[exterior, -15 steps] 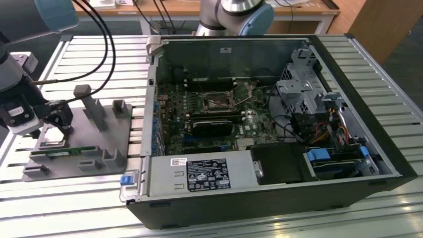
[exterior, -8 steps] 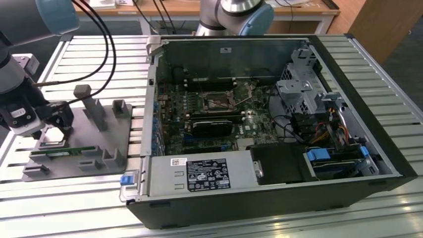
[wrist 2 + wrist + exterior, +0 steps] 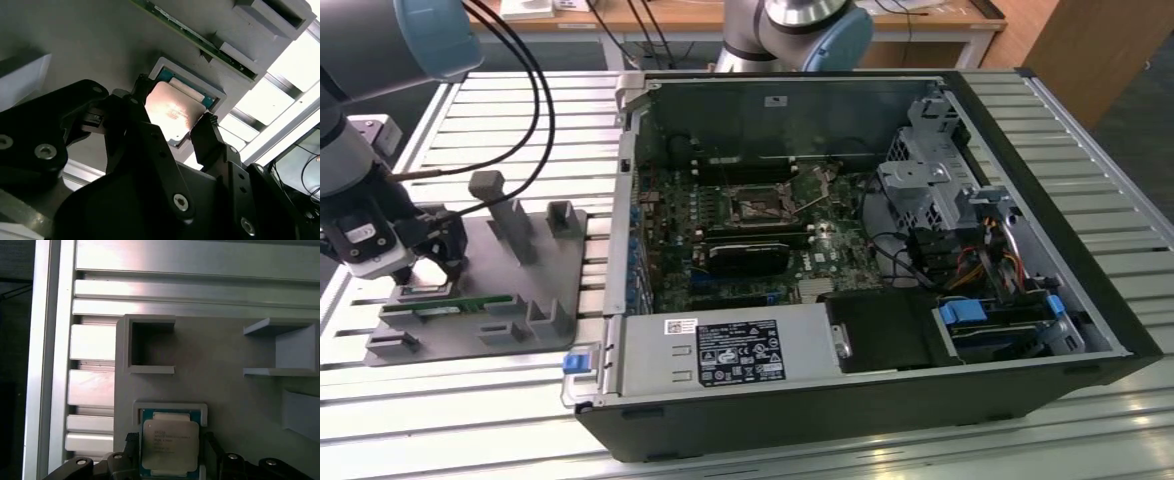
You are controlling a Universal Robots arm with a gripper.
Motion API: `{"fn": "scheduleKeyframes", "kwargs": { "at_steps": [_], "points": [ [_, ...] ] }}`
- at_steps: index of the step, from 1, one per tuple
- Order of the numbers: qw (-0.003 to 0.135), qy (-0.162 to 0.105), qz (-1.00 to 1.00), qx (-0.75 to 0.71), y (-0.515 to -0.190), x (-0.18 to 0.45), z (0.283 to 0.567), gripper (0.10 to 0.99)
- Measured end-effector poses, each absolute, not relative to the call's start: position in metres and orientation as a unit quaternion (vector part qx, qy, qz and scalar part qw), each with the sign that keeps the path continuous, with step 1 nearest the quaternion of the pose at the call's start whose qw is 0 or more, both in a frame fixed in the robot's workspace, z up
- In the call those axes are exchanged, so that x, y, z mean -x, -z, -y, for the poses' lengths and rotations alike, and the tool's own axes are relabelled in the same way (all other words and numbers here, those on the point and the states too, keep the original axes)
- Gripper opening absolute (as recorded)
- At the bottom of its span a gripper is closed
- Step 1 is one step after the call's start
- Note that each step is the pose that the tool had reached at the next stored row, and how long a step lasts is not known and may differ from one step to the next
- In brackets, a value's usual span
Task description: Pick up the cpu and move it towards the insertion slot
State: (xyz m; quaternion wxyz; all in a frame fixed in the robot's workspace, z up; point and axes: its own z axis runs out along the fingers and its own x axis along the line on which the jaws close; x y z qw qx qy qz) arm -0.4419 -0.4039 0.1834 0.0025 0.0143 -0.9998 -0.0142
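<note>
1. The gripper [image 3: 423, 275] hangs low over the grey fixture plate [image 3: 225, 405], at the exterior view's left, straddling the cpu [image 3: 170, 444]. It does not clamp the chip but merely stands spread about it.
2. The cpu lies flat, silvery top upward, in a shallow square recess of the fixture plate; in both wrist views the recess's raised pale rim frames it. The chip looks level with that rim, and no lift can be made out.
3. A thin green memory stick [image 3: 447, 305] lies on the same plate, just beside the recess.
4. The insertion slot [image 3: 758, 208], a small dark square framed in silvery metal, sits on the board inside the open computer case [image 3: 854, 410], well apart from the cpu and toward the exterior view's right.
5. Plate and case both rest on a slatted metal table [image 3: 520, 120].
</note>
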Motion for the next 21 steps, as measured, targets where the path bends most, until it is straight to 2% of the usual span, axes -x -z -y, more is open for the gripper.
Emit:
{"fn": "scheduleKeyframes", "kwargs": {
  "at_steps": [14, 16, 17, 21],
  "points": [
    [0.002, 0.016, 1.0, -0.015, -0.183, 0.4445, 0.4029, 0.624],
    [0.002, 0.016, 1.0, -0.015, -0.1831, 0.4445, 0.4029, 0.604],
    [0.002, 0.016, 1.0, -0.015, -0.1831, 0.4445, 0.4029, 0.541],
    [0.002, 0.016, 1.0, -0.015, -0.1837, 0.4445, 0.4029, 0.541]
  ]
}}
